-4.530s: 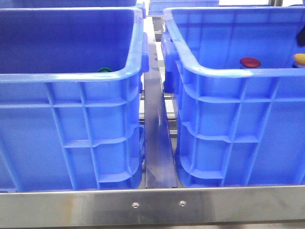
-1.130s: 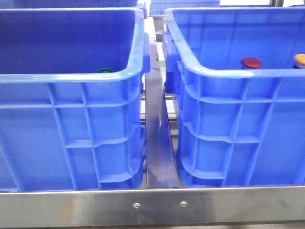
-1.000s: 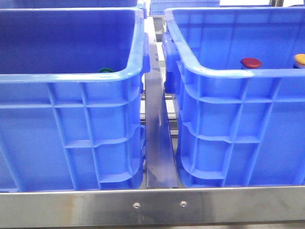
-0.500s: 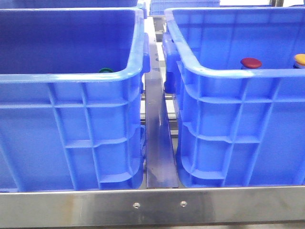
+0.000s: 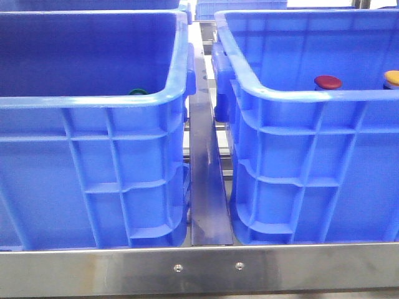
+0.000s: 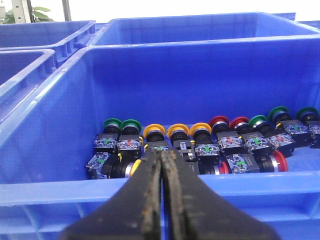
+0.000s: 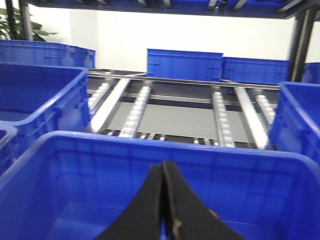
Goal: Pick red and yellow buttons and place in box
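Observation:
A red button (image 5: 328, 81) and a yellow button (image 5: 392, 77) show their caps just above the near rim of the right blue crate (image 5: 299, 94). The left wrist view looks into a blue crate (image 6: 75, 182) holding a row of buttons: yellow-capped ones (image 6: 154, 133), red-capped ones (image 6: 219, 121) and green-capped ones (image 6: 112, 123). My left gripper (image 6: 161, 152) is shut and empty, above that crate's near wall, short of the buttons. My right gripper (image 7: 163, 164) is shut and empty over another blue box (image 7: 150, 140). Neither gripper shows in the front view.
A green cap (image 5: 137, 91) peeks over the rim of the left crate (image 5: 93, 101). A metal rail (image 5: 206, 187) runs between the two crates, with a steel bar (image 5: 206, 268) across the front. More blue crates (image 7: 185, 65) and roller conveyors (image 7: 135, 112) lie beyond.
The front view shifted very slightly a few seconds ago. Over the last second nothing has visibly moved.

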`<state>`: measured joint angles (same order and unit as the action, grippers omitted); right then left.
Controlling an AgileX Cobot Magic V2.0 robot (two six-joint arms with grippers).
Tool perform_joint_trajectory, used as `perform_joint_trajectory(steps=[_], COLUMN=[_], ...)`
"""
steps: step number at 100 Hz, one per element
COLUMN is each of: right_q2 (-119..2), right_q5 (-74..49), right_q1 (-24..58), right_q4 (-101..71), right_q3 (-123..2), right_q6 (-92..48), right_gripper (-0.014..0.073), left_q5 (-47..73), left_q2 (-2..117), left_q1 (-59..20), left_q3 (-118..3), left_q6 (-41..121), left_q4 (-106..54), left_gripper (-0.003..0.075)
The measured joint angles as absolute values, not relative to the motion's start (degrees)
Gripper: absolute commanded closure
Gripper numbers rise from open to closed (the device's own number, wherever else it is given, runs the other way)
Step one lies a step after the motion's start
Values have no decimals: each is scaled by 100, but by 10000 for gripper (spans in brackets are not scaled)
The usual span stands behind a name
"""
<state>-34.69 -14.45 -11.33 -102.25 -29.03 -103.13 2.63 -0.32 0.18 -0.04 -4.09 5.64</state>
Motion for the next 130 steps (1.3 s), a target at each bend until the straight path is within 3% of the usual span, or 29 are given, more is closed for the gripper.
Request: perform_joint_trajectory(steps=[43, 77, 95, 130], right_q2=[-2354, -1333, -851, 52], right_q5=[-1813, -1032, -233, 117], right_q1=[-1021, 218, 599, 254], right_q4=[-4881, -1457, -568, -450], right_q3=[-2903, -2113, -1376, -234], right_q6=[-5421, -1857, -976, -706], right_gripper=[663, 663, 663, 663], left_q5=[263, 263, 263, 263], left_q2=[-32, -32, -32, -32], left_q1=[18, 18, 18, 18], left_q3=[-4, -4, -4, -4], left_q6=[-409, -409, -409, -409], left_q4=[564, 564, 564, 564], left_gripper=[741, 741, 741, 741])
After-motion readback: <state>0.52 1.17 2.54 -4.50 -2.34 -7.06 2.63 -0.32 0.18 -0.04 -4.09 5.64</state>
